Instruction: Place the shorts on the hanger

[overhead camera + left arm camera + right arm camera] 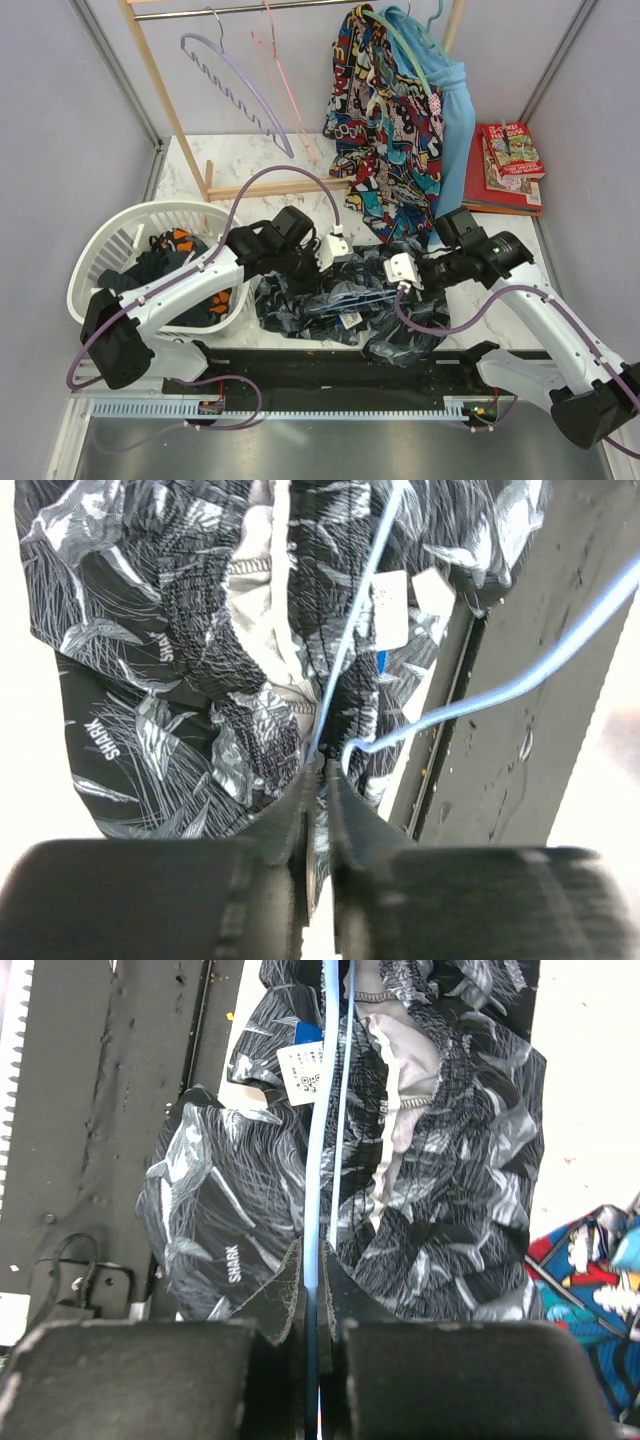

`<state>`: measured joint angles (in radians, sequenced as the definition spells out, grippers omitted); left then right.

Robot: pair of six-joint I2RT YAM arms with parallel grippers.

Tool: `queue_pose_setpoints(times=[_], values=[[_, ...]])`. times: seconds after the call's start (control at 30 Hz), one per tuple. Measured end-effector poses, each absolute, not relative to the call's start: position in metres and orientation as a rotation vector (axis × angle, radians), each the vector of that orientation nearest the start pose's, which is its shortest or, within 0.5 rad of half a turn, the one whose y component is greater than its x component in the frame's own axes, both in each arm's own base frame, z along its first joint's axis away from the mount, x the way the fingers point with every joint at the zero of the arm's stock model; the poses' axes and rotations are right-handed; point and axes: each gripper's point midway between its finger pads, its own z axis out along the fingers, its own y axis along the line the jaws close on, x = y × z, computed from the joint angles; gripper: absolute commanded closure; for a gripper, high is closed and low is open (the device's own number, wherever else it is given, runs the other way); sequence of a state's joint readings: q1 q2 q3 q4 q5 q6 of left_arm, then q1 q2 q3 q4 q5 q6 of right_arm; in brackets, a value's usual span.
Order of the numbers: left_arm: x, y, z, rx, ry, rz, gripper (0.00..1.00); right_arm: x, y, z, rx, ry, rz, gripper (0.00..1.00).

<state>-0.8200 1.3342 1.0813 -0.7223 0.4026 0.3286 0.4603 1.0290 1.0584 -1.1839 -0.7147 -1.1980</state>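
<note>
Left wrist view shows the left gripper just starting to open, its fingers slightly apart at the thin pale-blue wire of the hanger. The wire runs up from the tips across the shorts. From the other side, the right gripper is clamped on the wire, which leads straight away from its fingers over the crumpled fabric.

From above, the shorts lie heaped on the worktop between the two grippers, close to its near edge, with the hanger across the top of the heap. Whether the wire passes through a leg or only rests on the cloth cannot be told.

The shorts look light, limp and rather slick, so they will likely sag, bunch and slide along a bare wire rather than keep any shape. The gathered waistband is the thickest, firmest part and seems the best place to pinch. The white tag lies beside the wire and is no hold at all. The hanger is thin and springy, so it may twist or flex in a two-point pinch.
</note>
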Motion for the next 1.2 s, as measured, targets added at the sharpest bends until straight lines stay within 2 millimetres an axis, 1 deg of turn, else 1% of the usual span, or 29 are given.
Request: queue_pose_setpoints(times=[0.07,0.1,0.17,0.2,0.33,0.4,0.53,0.67,0.8,0.97,1.07,1.13,1.17,1.2], values=[[0.169,-0.263,0.146,1.567,2.064,-0.703,0.63,0.149,0.172,0.181,-1.935,1.484,0.667,1.00],[0.166,-0.261,0.147,1.586,2.056,-0.705,0.55,0.150,0.174,0.179,-1.941,1.481,0.670,1.00],[0.163,-0.254,0.146,1.605,2.027,-0.702,0.48,0.155,0.177,0.175,-1.948,1.476,0.673,1.00],[0.160,-0.246,0.144,1.608,2.011,-0.705,0.45,0.158,0.178,0.173,-1.952,1.471,0.672,1.00],[0.152,-0.216,0.133,1.610,1.973,-0.701,0.41,0.163,0.181,0.165,-1.966,1.446,0.666,1.00],[0.149,-0.212,0.129,1.639,1.939,-0.707,0.41,0.162,0.182,0.159,-1.966,1.439,0.673,1.00],[0.145,-0.212,0.116,1.721,1.855,-0.713,0.36,0.162,0.186,0.152,-1.951,1.414,0.688,1.00],[0.144,-0.211,0.099,1.769,1.803,-0.697,0.34,0.167,0.192,0.149,-1.930,1.388,0.696,1.00],[0.144,-0.213,0.089,1.788,1.772,-0.679,0.34,0.171,0.197,0.143,-1.923,1.373,0.706,1.00],[0.153,-0.220,0.081,1.781,1.741,-0.643,0.32,0.173,0.201,0.138,-1.912,1.359,0.717,1.00],[0.159,-0.223,0.073,1.749,1.742,-0.619,0.32,0.174,0.204,0.136,-1.892,1.350,0.729,1.00],[0.159,-0.224,0.068,1.730,1.747,-0.623,0.35,0.174,0.206,0.135,-1.874,1.339,0.732,1.00],[0.159,-0.224,0.066,1.722,1.749,-0.626,0.42,0.173,0.206,0.134,-1.865,1.337,0.736,1.00],[0.159,-0.226,0.065,1.711,1.746,-0.630,0.46,0.172,0.206,0.134,-1.859,1.337,0.737,1.00]])
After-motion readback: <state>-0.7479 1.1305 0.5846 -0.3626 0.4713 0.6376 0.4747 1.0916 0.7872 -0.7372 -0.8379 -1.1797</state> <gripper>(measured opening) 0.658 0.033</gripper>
